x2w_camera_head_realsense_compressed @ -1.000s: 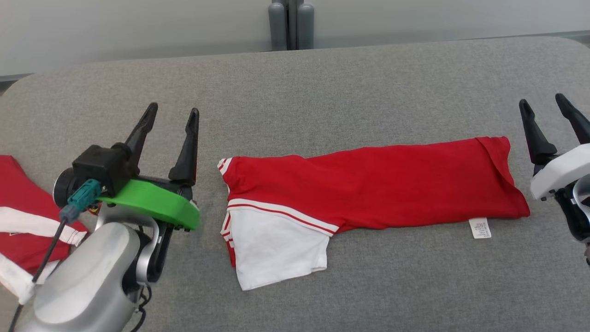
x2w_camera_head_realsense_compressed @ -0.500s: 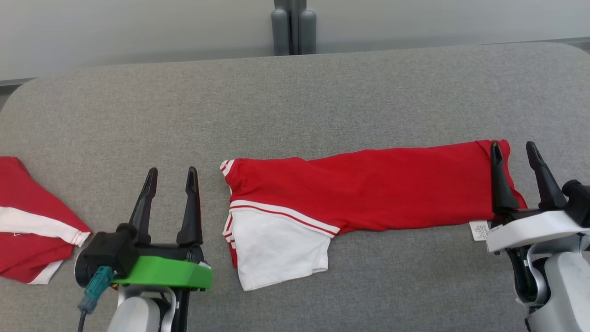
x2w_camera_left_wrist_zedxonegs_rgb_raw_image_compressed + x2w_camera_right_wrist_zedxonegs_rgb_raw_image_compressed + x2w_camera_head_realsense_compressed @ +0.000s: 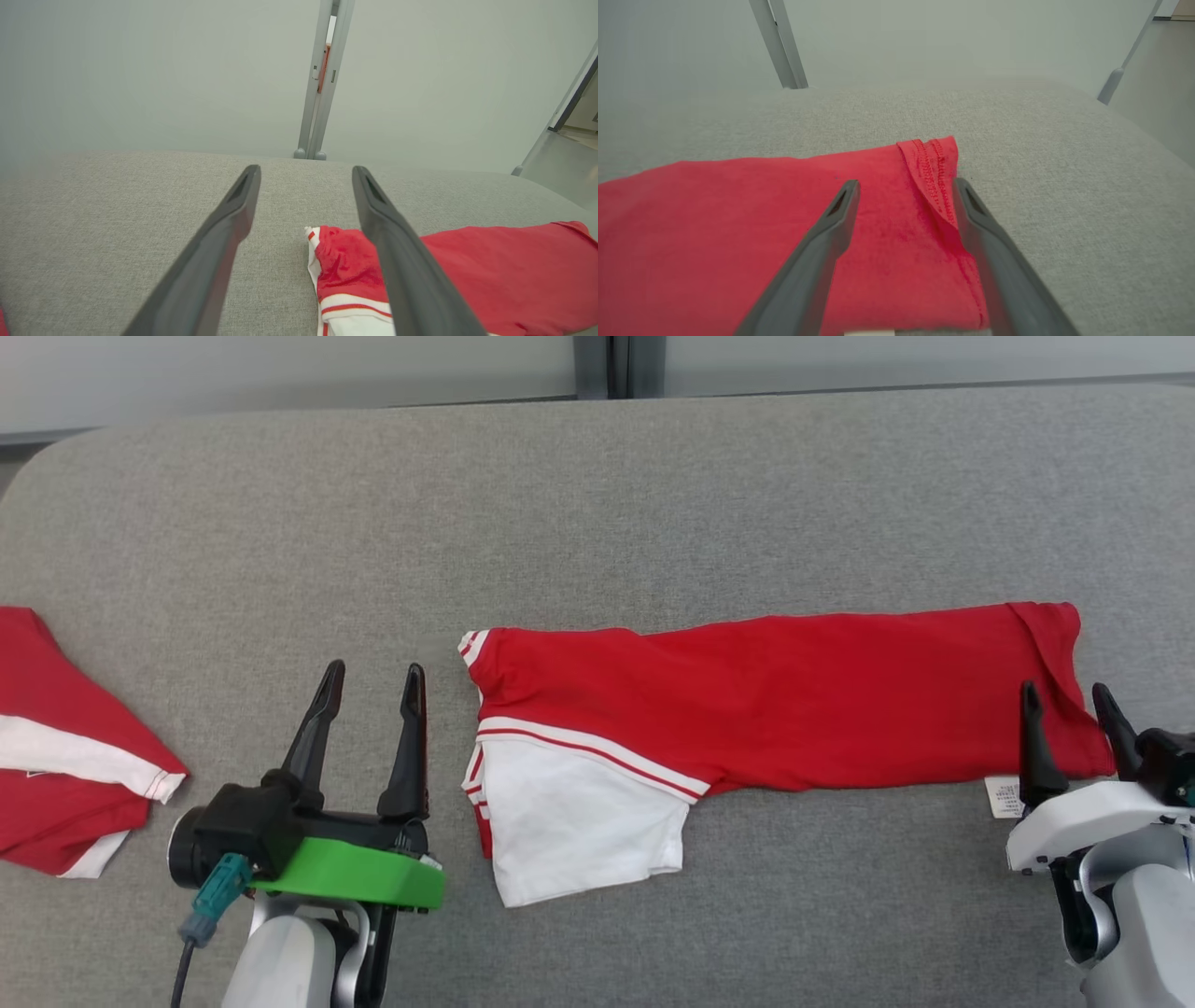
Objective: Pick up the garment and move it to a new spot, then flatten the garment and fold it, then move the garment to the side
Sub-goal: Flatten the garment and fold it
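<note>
A grey fabric-covered bench (image 3: 597, 504) runs the full width of my head view, backed by a pale wall. The garment (image 3: 794, 709), a red shirt folded lengthwise into a long band, lies flat across the bench's centre and right half, one end toward my left arm and the other by my right. A second red-and-white garment (image 3: 65, 747) sits rumpled at the bench's left edge, well apart from the first and partly cut off by the frame.

My left gripper (image 3: 374, 666), on its green mount (image 3: 355, 882), hangs just beside the shirt's left end. Its two dark fingers are apart with nothing between them, and in the left wrist view one finger crosses in front of the red cloth. My right gripper (image 3: 1065, 688) stands at the shirt's right end, fingers spread wide and holding nothing. The right wrist view shows them straddling the stitched hem (image 3: 931, 172), which is turned back on itself at the corner. Whether the tips touch the cloth I cannot tell.

The white sleeve (image 3: 579, 821), edged in red and white stripes, juts toward me from the band's left end. A small white care label (image 3: 1002, 796) pokes out from the near edge, just beside the right fingers.
</note>
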Available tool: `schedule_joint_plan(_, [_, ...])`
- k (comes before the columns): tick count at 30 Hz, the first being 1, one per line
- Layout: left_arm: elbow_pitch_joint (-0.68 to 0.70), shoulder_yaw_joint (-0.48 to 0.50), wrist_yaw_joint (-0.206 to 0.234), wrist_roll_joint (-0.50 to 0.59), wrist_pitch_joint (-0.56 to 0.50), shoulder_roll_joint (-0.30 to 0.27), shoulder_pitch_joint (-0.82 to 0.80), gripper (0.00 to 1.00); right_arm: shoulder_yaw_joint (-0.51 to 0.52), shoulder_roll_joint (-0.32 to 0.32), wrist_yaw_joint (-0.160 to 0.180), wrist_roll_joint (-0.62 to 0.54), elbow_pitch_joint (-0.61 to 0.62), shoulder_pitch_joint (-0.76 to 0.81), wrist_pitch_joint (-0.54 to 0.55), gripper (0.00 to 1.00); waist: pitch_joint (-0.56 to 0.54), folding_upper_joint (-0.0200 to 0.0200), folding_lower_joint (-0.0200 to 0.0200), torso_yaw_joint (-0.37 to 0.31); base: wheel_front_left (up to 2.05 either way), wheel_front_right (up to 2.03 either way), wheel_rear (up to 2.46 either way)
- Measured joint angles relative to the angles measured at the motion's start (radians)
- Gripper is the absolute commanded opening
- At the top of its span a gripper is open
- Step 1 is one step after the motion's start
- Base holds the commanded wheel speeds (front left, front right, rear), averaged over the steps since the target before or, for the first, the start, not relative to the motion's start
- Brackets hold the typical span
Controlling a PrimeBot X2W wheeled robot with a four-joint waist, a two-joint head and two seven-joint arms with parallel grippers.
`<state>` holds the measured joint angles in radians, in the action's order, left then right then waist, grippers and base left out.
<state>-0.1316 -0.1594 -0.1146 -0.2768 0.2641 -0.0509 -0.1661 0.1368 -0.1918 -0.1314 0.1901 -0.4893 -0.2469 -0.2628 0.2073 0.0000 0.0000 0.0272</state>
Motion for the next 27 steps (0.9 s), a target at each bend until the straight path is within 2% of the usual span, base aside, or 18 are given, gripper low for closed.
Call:
schedule_joint_plan(6, [-0.019, -0.020, -0.006, -0.001, 0.000, 0.000, -0.020, 1.00, 0.089, 0.003, 0.000, -0.084, -0.182, -0.114, 0.000, 1.00, 0.052, 0.0000, 0.0000, 0.035, 0.00, 0.00, 0.00])
schedule_joint_plan(17, [-0.031, -0.030, -0.009, 0.001, 0.000, 0.001, -0.039, 1.00, 0.282, 0.021, 0.000, -0.192, -0.293, -0.191, 0.000, 1.00, 0.075, 0.0000, 0.0000, 0.081, 0.00, 0.00, 0.00])
schedule_joint_plan(22, [-0.037, -0.036, -0.010, 0.006, 0.000, 0.001, -0.038, 1.00, 0.320, 0.030, -0.001, -0.196, -0.364, -0.215, -0.003, 1.00, 0.072, 0.0000, 0.0000, 0.080, 0.00, 0.00, 0.00])
schedule_joint_plan(27, [-0.040, -0.040, -0.010, 0.007, 0.000, 0.001, -0.037, 1.00, 0.302, 0.034, 0.000, -0.174, -0.434, -0.245, -0.009, 1.00, 0.066, 0.0000, 0.0000, 0.073, 0.00, 0.00, 0.00])
